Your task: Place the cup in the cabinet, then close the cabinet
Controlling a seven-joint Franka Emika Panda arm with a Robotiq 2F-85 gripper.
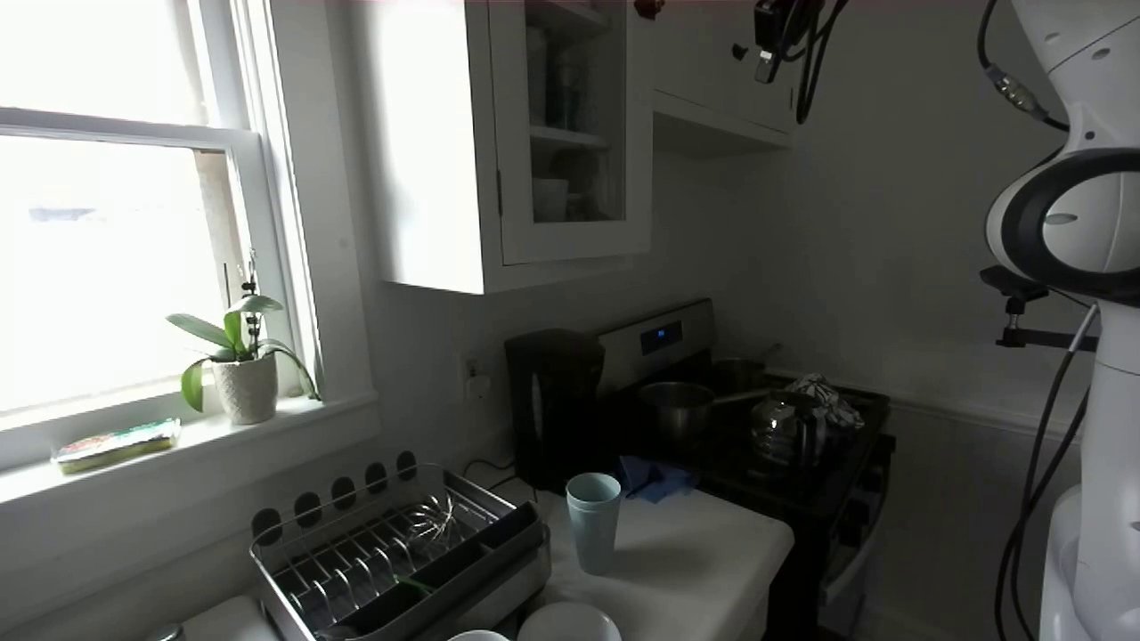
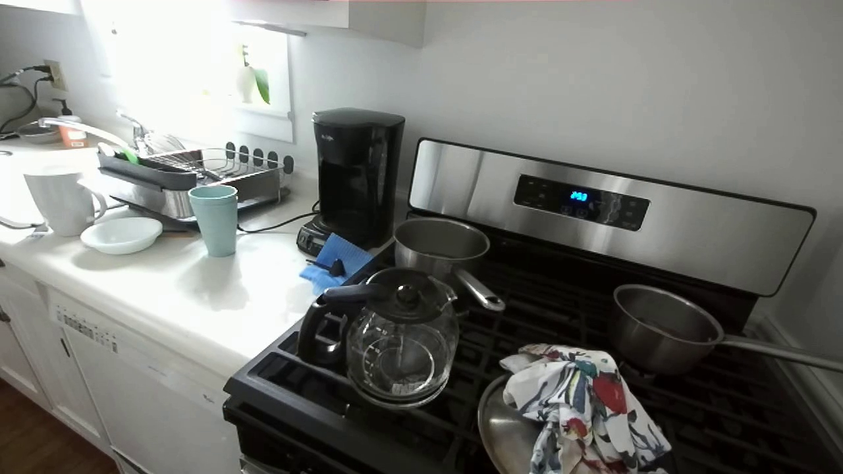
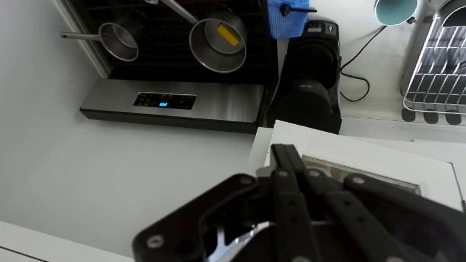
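Note:
The white cabinet [image 1: 432,178] hangs on the wall in an exterior view. Its glass-paned door [image 1: 637,160] looks slightly ajar, its free edge standing a little off the frame; in the wrist view the same door [image 3: 327,140] shows at a slant to the cabinet. Behind the pane, at the bottom level, a pale cylinder that looks like the cup [image 1: 550,198] is dimly visible. My gripper [image 3: 286,148] is shut, fingertips together with nothing between them. It is in front of the door near the free edge; whether it touches the door I cannot tell.
A teal-blue cup [image 1: 595,521] stands upright on the counter beside the dish rack [image 1: 401,552]. The coffee maker [image 2: 359,178] is below the cabinet. Pots and a glass carafe [image 2: 402,349] occupy the stove. A smaller solid-door cabinet [image 1: 712,80] adjoins the glass one.

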